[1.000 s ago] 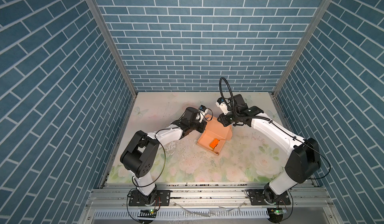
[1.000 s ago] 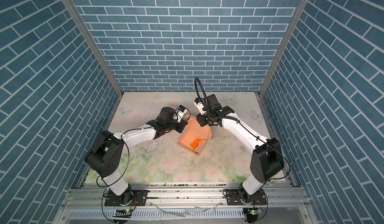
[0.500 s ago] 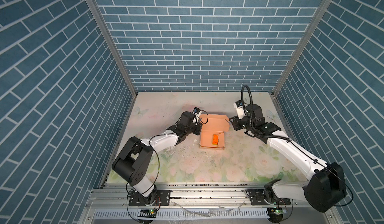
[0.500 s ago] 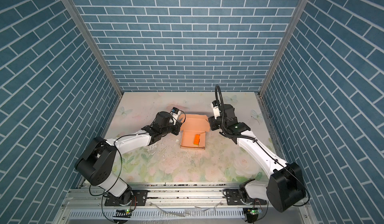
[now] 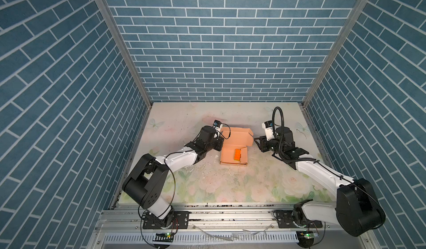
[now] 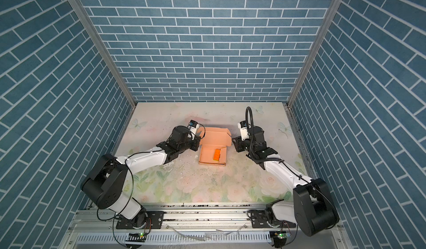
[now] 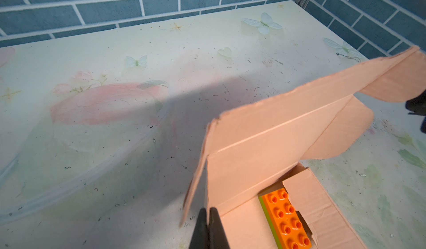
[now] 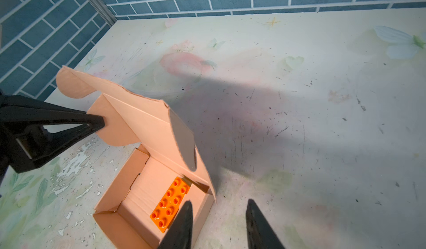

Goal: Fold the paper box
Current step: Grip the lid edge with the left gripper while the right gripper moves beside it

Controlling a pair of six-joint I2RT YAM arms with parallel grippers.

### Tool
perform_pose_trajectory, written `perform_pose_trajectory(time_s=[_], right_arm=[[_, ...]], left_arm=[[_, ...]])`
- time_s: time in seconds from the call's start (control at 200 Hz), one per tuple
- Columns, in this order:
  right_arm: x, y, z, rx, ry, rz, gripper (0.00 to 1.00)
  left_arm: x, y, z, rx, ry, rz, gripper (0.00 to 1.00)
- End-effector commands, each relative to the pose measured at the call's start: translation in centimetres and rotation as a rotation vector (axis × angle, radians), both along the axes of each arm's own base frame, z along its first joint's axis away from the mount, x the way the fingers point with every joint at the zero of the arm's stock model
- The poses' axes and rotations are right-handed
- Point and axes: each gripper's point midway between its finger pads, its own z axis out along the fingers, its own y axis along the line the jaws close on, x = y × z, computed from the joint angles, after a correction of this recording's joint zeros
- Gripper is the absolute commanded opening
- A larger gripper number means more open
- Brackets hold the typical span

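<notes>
Paper box (image 5: 230, 154) rotated square, right tool (image 8: 219, 201) withdrawn, left tool (image 7: 207, 211) clamped

Blue brick walls (image 5: 207, 51) enclose a floral tabletop (image 5: 230, 185).

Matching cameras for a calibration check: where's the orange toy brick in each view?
Top view: orange brick lies in the open tray of the paper box, in front of the raised lid.
Top view: orange brick, same place in the tray.
Left wrist: orange brick lies beside a folded-in side flap.
Right wrist: orange brick lies by the lid's drooping side flap.
Shared landmark: the box's raised lid.
</notes>
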Motion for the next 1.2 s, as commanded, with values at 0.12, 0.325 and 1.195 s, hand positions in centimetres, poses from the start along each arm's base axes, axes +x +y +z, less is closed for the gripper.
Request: perform_pose_trajectory(time_s=[0.12, 0.325, 1.195], right_arm=[[1.4, 1.6, 0.2, 0.077, -0.041, 0.043, 0.39], [1.6, 1.9, -0.7, 0.077, -0.028, 0.046, 0.36], [-3.0, -1.3, -3.9, 0.342, 0.227, -0.287, 0.31]], left_arm=[[-0.3, -0.6, 0.6, -0.008, -0.017, -0.008, 0.0], [-0.3, -0.9, 0.7, -0.011, -0.015, -0.009, 0.0], [-0.1, -0.6, 1.4, -0.058, 0.019, 0.107, 0.0]])
